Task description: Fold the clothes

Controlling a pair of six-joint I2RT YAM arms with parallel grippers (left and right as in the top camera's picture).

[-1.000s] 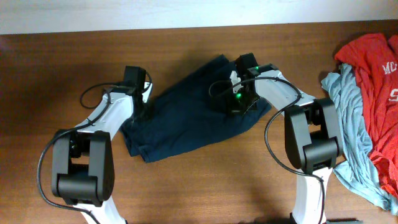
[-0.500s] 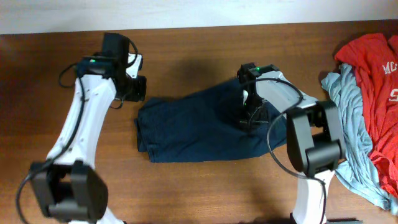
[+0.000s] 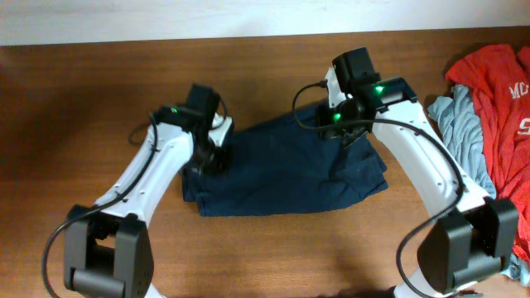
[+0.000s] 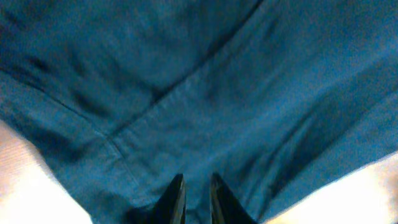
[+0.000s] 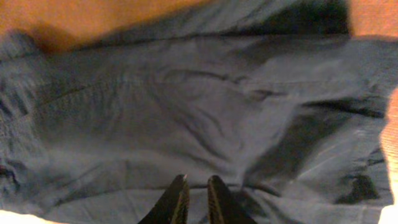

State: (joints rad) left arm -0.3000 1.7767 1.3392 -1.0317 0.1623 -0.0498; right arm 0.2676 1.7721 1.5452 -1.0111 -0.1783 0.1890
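Note:
A navy blue garment [image 3: 281, 174] lies roughly flat and wrinkled in the middle of the wooden table. My left gripper [image 3: 214, 156] is at its left edge. In the left wrist view the fingers [image 4: 196, 186] are close together over the blue cloth [image 4: 249, 93] near a seam, with nothing pinched between them. My right gripper [image 3: 346, 131] is over the garment's upper right part. In the right wrist view its fingers [image 5: 196, 186] are also close together above the creased cloth [image 5: 186, 106], holding nothing that I can see.
A red shirt [image 3: 497, 108] and a light blue garment [image 3: 464, 141] are piled at the table's right edge, close to the right arm. Bare wooden table [image 3: 83, 124] lies to the left and in front.
The left arm swung from the far left back onto the garment's left edge. The right gripper moved up and right. The garment's right side now spreads farther right.

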